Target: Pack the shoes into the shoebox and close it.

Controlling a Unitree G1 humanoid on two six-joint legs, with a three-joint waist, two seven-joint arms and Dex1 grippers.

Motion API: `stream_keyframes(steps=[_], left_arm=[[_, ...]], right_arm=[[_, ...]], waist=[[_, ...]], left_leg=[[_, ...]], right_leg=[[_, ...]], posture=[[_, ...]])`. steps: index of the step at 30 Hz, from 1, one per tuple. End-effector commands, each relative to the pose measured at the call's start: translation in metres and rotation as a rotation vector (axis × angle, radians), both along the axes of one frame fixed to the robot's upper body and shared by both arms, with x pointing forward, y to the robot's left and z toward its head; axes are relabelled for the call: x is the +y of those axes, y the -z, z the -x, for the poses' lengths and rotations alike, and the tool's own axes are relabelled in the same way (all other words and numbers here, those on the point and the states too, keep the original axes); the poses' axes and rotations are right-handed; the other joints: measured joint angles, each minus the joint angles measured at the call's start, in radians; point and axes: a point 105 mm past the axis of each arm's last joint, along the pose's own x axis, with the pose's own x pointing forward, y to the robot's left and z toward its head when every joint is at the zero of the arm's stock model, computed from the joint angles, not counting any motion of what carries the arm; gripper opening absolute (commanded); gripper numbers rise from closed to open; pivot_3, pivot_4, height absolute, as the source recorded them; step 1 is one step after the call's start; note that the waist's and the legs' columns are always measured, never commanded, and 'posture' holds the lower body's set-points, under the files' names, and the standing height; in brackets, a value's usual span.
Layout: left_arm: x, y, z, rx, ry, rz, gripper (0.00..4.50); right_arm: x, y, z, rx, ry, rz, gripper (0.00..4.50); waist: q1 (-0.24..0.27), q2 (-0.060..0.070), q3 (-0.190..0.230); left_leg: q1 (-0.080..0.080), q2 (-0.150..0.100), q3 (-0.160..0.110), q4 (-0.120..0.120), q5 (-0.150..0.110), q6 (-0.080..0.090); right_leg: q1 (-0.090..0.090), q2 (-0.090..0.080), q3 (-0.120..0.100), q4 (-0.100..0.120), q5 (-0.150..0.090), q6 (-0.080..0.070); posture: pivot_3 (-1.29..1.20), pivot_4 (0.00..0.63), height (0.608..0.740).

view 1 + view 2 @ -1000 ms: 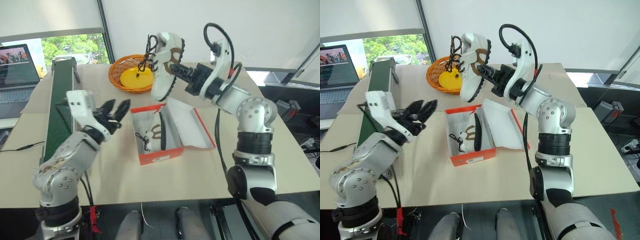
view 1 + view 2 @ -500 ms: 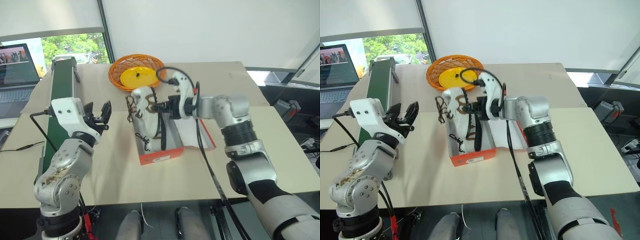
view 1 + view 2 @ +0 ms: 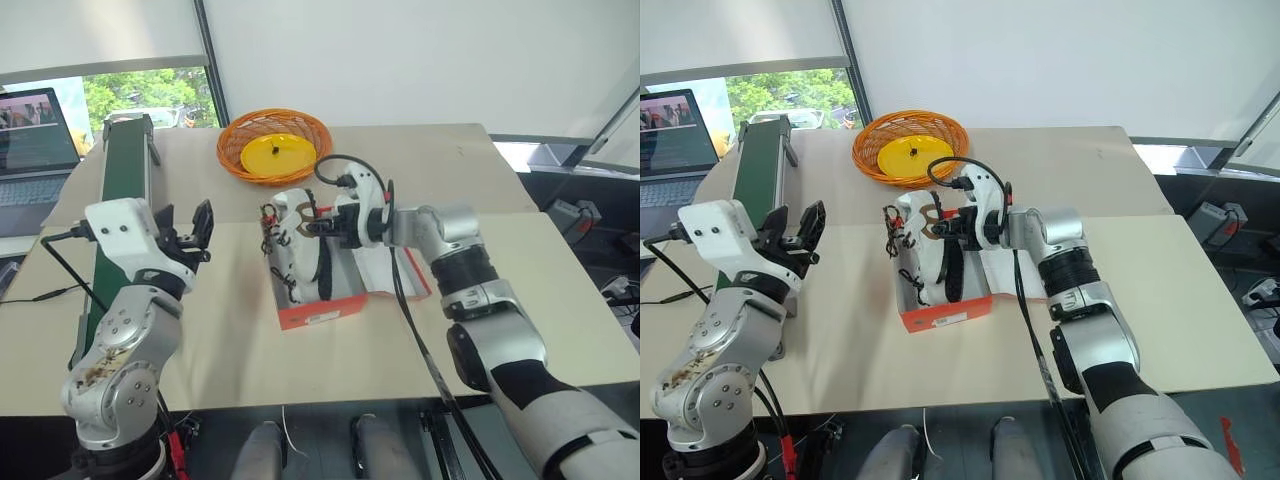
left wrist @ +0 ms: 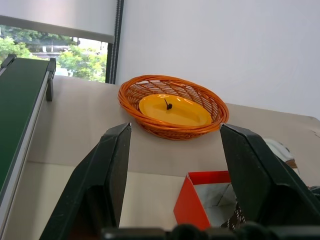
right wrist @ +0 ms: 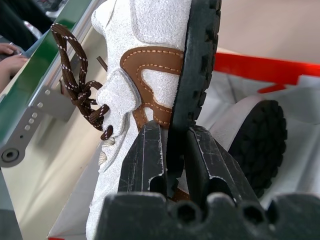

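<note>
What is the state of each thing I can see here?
shoebox: open, lid laid flat on the table.
first shoe: inside the box, on its side.
second shoe: held over the box, on its side.
right gripper: shut on second shoe.
left gripper: open, empty.
laptop: open, screen lit.

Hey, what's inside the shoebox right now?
One shoe lies in the shoebox on its side; the second shoe, gripped by the right end effector, hangs over it, covering the far inside.
</note>
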Motion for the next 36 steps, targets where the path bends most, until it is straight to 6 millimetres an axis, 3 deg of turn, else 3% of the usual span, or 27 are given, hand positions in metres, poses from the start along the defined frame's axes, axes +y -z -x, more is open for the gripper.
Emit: stream_keyframes(steps=[1, 4, 8, 19, 31, 36], left_arm=[[-0.004, -0.006, 0.003, -0.032, 0.015, 0.008, 3.01], [-0.008, -0.004, 0.001, -0.026, 0.026, 0.009, 3.01], [-0.01, -0.005, 0.0, -0.028, 0.037, 0.01, 3.01], [-0.002, -0.01, 0.002, -0.028, 0.022, -0.028, 3.01], [-0.003, -0.013, 0.008, -0.036, 0.019, -0.042, 3.01], [-0.007, -0.013, 0.006, -0.038, 0.027, -0.037, 3.01]], right_arm=[[0.01, -0.054, 0.007, -0.027, -0.052, -0.136, 0.22], [0.017, -0.075, 0.014, -0.004, -0.085, -0.217, 0.22], [0.022, -0.078, 0.015, 0.005, -0.083, -0.264, 0.22], [0.024, -0.005, 0.003, 0.075, -0.028, -0.205, 0.22], [0.028, 0.029, 0.003, 0.081, -0.057, -0.13, 0.22], [0.033, 0.05, 0.009, -0.006, -0.118, 0.028, 0.22]], waist=[[0.0, 0.0, 0.0], [-0.001, 0.0, 0.0], [0.0, 0.0, 0.0], [-0.001, 0.0, 0.0], [-0.002, 0.0, 0.0], [-0.003, 0.0, 0.0]], left_leg=[[0.0, 0.0, 0.0, 0.0, 0.0, 0.0], [0.0, 0.0, 0.0, 0.0, 0.0, 0.0], [0.0, 0.0, 0.0, 0.0, 0.0, 0.0], [-0.001, 0.0, 0.0, 0.0, 0.0, 0.0], [0.0, 0.0, 0.0, 0.0, 0.0, 0.0], [0.0, 0.0, 0.0, 0.0, 0.0, 0.0]], right_leg=[[0.0, 0.0, 0.0, 0.0, 0.0, 0.0], [0.0, 0.0, 0.0, 0.0, 0.0, 0.0], [0.001, 0.0, 0.0, 0.0, 0.0, 0.0], [0.0, 0.0, 0.0, 0.0, 0.0, 0.0], [0.0, 0.0, 0.0, 0.0, 0.0, 0.0], [0.0, 0.0, 0.0, 0.0, 0.0, 0.0]], posture=[[0.0, 0.15, 0.74], [0.0, 0.15, 0.74], [0.0, 0.15, 0.74], [0.0, 0.15, 0.74], [0.0, 0.15, 0.74], [0.0, 0.15, 0.74]])
